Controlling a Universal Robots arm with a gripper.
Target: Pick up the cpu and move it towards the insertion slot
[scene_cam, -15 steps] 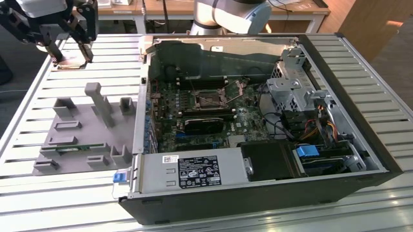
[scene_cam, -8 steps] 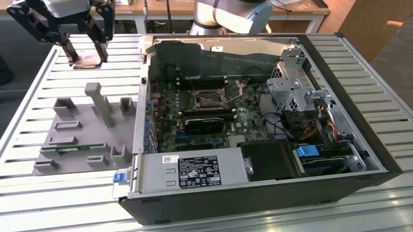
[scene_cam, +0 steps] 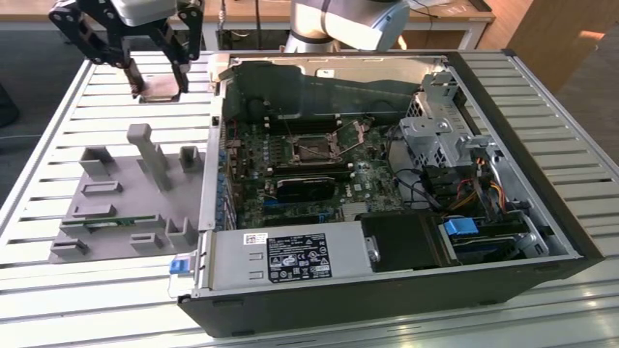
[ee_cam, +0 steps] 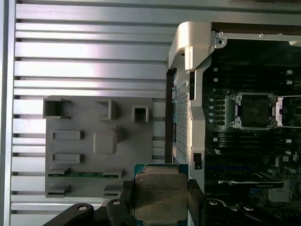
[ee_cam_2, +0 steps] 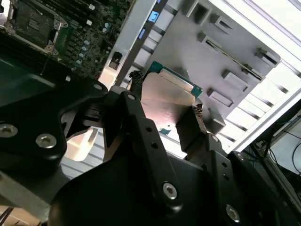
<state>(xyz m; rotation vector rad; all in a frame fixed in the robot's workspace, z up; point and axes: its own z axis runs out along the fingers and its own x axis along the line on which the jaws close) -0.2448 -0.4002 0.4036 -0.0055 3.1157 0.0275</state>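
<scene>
The cpu (scene_cam: pixel 161 93) is a flat square chip with a silvery top, hanging above the slatted table at the exterior view's far left, outside the open computer case. My gripper (scene_cam: pixel 158 88) is shut on it, one black finger on each side. Both wrist views show the cpu (ee_cam: pixel 161 190) (ee_cam_2: pixel 169 96) clamped between the fingers (ee_cam: pixel 126 195); a green rim shows around its metal lid. The insertion slot (scene_cam: pixel 312 148) is a square socket with a silver frame on the motherboard inside the case, also seen as the insertion slot (ee_cam: pixel 254 110) (ee_cam_2: pixel 30 21) in both wrist views, well apart from the chip.
A grey fixture plate (scene_cam: pixel 126 196) with raised blocks and posts lies on the table beside the case, a thin green circuit strip (scene_cam: pixel 111 222) resting in it. The case wall (scene_cam: pixel 214 145) stands between gripper and motherboard. A black expansion card, drive cages and cables sit inside.
</scene>
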